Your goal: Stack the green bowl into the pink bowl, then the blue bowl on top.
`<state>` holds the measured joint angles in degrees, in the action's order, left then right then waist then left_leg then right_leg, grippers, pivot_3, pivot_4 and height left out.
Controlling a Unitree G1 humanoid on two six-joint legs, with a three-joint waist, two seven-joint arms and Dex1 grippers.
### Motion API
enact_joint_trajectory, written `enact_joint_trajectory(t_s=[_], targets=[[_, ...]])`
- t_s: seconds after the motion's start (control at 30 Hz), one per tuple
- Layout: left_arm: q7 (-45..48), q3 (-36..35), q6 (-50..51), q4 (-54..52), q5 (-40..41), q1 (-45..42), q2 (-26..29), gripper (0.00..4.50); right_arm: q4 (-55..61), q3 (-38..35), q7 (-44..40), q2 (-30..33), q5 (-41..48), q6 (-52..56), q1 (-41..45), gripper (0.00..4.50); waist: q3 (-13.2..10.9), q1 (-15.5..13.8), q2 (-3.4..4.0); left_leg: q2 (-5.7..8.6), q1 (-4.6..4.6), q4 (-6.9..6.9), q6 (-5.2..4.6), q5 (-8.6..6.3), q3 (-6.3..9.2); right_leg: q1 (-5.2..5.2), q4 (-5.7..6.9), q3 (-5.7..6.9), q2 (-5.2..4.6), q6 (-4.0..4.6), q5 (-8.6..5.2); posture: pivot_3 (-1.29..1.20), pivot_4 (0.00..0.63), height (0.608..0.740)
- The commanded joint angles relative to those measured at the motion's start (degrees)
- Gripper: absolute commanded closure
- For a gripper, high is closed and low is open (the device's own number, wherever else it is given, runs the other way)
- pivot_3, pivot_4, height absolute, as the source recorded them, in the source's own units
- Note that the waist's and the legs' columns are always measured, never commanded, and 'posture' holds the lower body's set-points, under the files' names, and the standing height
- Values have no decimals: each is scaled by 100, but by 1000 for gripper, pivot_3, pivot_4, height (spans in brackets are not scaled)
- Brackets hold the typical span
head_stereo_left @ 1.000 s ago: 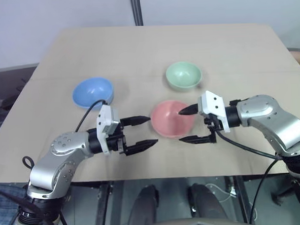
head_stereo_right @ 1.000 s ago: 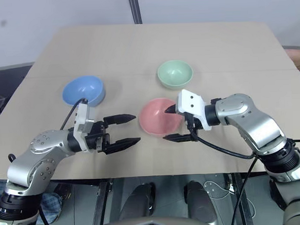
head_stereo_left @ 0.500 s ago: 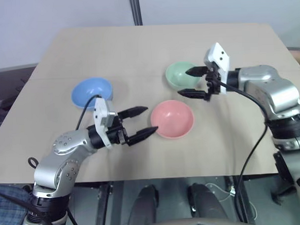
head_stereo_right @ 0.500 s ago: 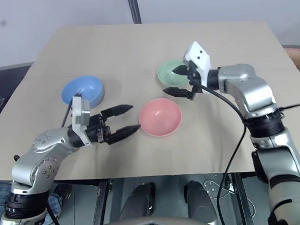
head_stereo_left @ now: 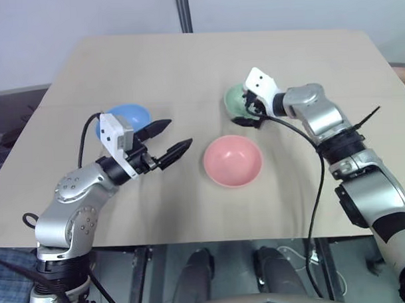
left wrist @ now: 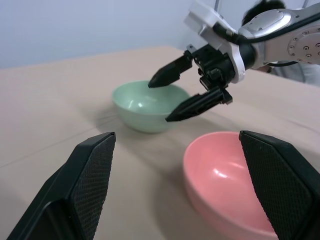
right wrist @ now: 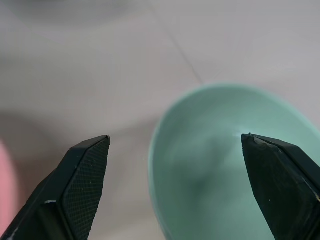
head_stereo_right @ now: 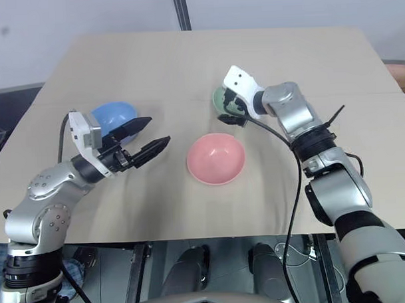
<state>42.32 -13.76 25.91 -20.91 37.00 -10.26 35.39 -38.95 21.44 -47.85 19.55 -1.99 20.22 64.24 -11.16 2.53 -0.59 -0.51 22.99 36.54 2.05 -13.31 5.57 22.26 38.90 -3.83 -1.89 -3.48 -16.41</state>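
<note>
Tan table (head_stereo_left: 186, 65) carries all three bowls, unstacked and well apart from one another: the blue bowl (head_stereo_left: 136, 114) on the robot's left, the pink bowl (head_stereo_left: 233, 160) near the centre toward the robot, the green bowl (head_stereo_left: 236, 99) beyond the pink one and slightly to its right. Nothing is nested yet, so the first step (green into pink) is the one in hand.

Right arm is plainly the nearer to the green bowl. The right gripper (left wrist: 186, 89) sits at the bowl's rim on the side facing the pink bowl, pointing forward, leftward and somewhat down. Its fingers are spread wide and hold nothing. In the left wrist view one finger reaches over the bowl's mouth while the other runs lower, outside the wall. In the right wrist view the near rim arc (right wrist: 155, 150) lies between the two fingers, closer to one than the other. Contact with the plastic cannot be told from these frames.

Key relation: the rim wall stands between the fingers. Judgement: closing would pinch that wall, once the fingers are deep enough.

Left gripper (head_stereo_left: 163, 141) hovers just beside the blue bowl, between it and the pink bowl, fingers spread and empty, pointing roughly level toward the green bowl. It partly hides the blue bowl from the head camera.
</note>
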Motion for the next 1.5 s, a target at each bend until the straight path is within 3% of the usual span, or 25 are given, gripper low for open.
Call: enact_joint_trajectory(t_s=[0.03, 0.07, 0.3, 0.53, 0.67, 0.9, 1.1, 1.47, 1.5], targets=[[-86, -186, -77, -49, -74, 73, 64, 311, -407, 103, 55, -99, -370, -433, 220, 689, 0, 0, 0, 0, 0, 0, 0, 0, 0, 1, 1, 0, 0, 0, 0, 0, 150, 740], [-88, -175, -79, -54, -103, 100, 70, 311, -524, 122, 50, -131, -450, -526, 232, 916, 0, 0, 0, 0, 1, 0, 0, 0, -1, 2, 0, -1, 0, 0, 0, 0, 150, 740], [-128, -192, -51, -125, -105, 189, 64, 311, -764, 0, -34, -290, -647, -735, 222, 4439, 0, 12, 1, -1, 21, -3, 4, 2, -8, 33, 11, -9, 0, 1, 1, 0, 150, 740], [-119, -174, -25, -90, -48, 140, 48, 311, -254, -154, -162, -242, -607, -817, 127, 4481, 3, 10, -2, -2, 33, -1, 3, 2, -9, 46, 13, -12, 2, 1, 1, 0, 150, 740], [-7, -131, -116, -101, -19, 145, 19, 311, 1243, -279, -689, -47, -220, -545, -362, 4481, 3, 3, -2, -2, 83, 9, 23, 14, -4, 92, 18, -8, 2, 0, 2, 0, 150, 740], [491, 24, -301, -285, 41, 338, 32, 311, 4169, -498, -1382, 628, 544, 652, -1390, 4481, 3, -19, -2, 2, 91, 13, 8, 5, -5, 92, 12, -6, -5, 0, 2, 0, 150, 740], [914, 150, -305, -293, 188, 349, 45, 311, 5677, -487, -1545, 1174, 937, 1296, -1852, 4481, 3, -10, -2, 1, 81, 28, 1, 1, -1, 91, 45, -4, -2, 0, 1, 0, 150, 740], [1278, 378, -246, -41, 163, 107, 135, 311, 6887, -165, -1435, 1498, 1347, 2078, -2183, 4481, 3, -10, -3, 1, 75, 67, 0, 0, 4, 85, 84, -2, 5, 0, 1, 0, 150, 740], [1293, 383, -243, -33, 165, 96, 137, 311, 6954, -126, -1455, 1544, 1364, 2098, -2215, 4116, 3, -10, -3, 1, 76, 68, 0, 0, 3, 85, 84, -2, 4, 0, 1, 0, 150, 740]])
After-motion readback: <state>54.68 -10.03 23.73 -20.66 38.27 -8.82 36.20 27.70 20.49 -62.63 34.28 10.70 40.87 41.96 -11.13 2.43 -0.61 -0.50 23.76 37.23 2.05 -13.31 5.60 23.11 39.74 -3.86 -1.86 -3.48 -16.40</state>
